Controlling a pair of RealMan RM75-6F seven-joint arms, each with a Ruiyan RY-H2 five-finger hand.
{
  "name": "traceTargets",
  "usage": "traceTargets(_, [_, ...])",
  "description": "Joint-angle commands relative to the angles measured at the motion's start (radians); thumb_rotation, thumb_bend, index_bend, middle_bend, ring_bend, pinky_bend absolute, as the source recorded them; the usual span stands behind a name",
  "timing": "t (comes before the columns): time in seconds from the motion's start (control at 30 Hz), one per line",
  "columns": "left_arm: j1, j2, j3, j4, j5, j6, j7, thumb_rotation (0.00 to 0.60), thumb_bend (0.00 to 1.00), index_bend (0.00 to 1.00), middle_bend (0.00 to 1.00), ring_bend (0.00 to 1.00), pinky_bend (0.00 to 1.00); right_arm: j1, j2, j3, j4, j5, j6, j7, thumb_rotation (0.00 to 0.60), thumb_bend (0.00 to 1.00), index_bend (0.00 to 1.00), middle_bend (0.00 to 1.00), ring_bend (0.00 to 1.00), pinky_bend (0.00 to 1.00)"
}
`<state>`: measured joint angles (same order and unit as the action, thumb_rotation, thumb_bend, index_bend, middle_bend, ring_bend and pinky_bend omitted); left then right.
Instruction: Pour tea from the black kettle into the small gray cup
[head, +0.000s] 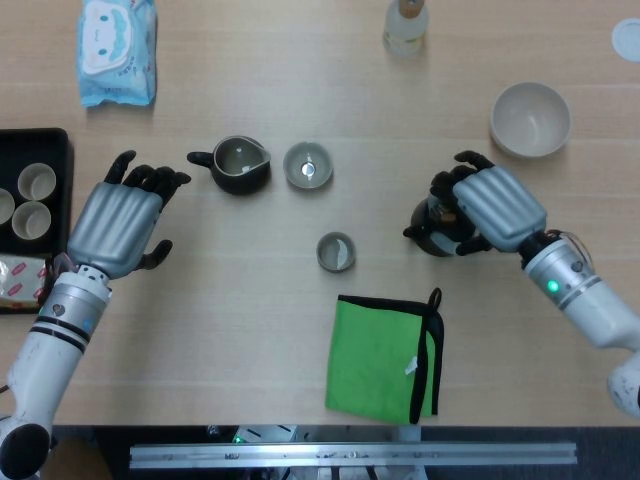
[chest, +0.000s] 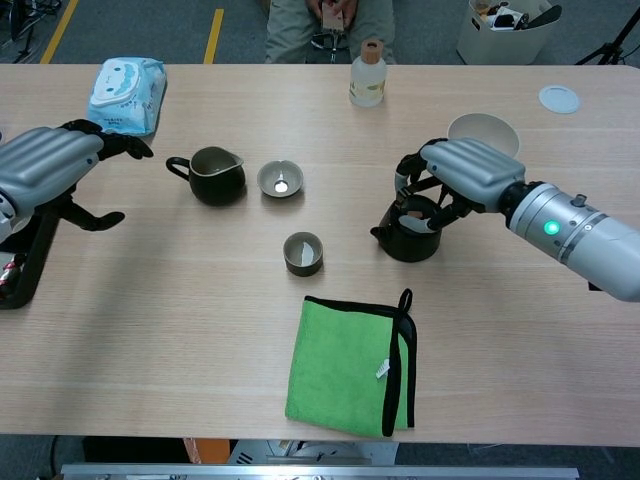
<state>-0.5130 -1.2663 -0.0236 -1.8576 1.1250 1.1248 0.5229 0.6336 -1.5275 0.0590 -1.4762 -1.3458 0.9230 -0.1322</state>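
Observation:
The black kettle (head: 428, 226) (chest: 408, 234) stands on the table right of centre, spout pointing left. My right hand (head: 487, 206) (chest: 466, 172) arches over its right side, with fingers (chest: 407, 176) curled down around its top and back, gripping it. The small gray cup (head: 336, 251) (chest: 302, 252) stands apart to the kettle's left, upright, with something pale inside. My left hand (head: 118, 218) (chest: 48, 166) hovers at the far left, fingers spread and holding nothing.
A black pitcher (head: 238, 165) and a second gray cup (head: 307, 165) stand behind the small cup. A green cloth (head: 385, 355) lies in front. A white bowl (head: 530, 119), a bottle (head: 405, 24), a wipes pack (head: 118, 50) and a black tray (head: 58, 150) with cups ring the area.

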Motion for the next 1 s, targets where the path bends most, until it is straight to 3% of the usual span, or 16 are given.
traceTargets(0.03, [0.000,0.001,0.000,0.000,0.001,0.001,-0.001,0.600,0.28,0.17,0.21,0.19,0.09,0.000,0.014,-0.002,-0.021,0.006,0.001,-0.029,0.477,0.27,0.35,0.32,0.24,0.12])
traceTargets(0.4, [0.004,0.012,-0.001,-0.002,0.008,0.006,-0.016,0.600,0.28,0.17,0.21,0.18,0.09,-0.010,0.042,-0.003,-0.073,-0.010,0.042,-0.090,0.469,0.24,0.17,0.18,0.11,0.08])
traceTargets(1.0, [0.050,0.046,0.021,0.030,0.108,0.085,-0.019,0.600,0.28,0.10,0.10,0.05,0.07,-0.090,0.144,-0.020,-0.162,-0.093,0.195,-0.075,0.469,0.25,0.15,0.17,0.10,0.06])
